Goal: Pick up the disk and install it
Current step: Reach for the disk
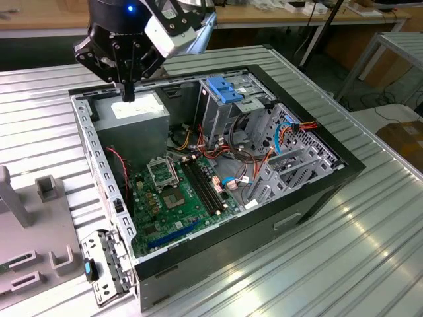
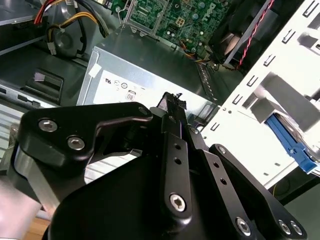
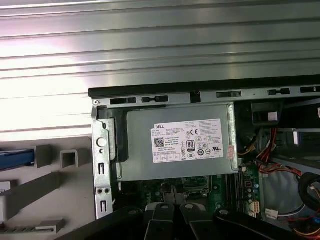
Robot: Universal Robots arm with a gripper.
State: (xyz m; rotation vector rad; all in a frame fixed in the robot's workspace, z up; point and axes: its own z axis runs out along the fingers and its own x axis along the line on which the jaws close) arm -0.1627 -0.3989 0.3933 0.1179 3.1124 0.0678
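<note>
The disk is in view, in its blue caddy on the grey fixture. My gripper [image 1: 127,91] hangs over the back left corner of the open computer case [image 1: 310,198], just above the grey power-supply box [image 1: 135,111] with its white label. Its black fingers are pressed together with nothing between them, as the second wrist view shows at the gripper [image 2: 172,104]. In the first wrist view the gripper [image 3: 172,210] sits below the power-supply box [image 3: 175,145] in the picture. A blue plastic bracket [image 1: 228,89] sits atop the metal drive cage [image 1: 221,119].
The green motherboard [image 1: 178,198] and red and orange cables [image 1: 294,132] lie inside the case. A grey fixture [image 1: 39,224] with posts stands at the exterior view's left; the disk in its blue caddy [image 3: 15,159] lies on it. Ribbed metal tabletop [image 1: 370,251] surrounds the case.
</note>
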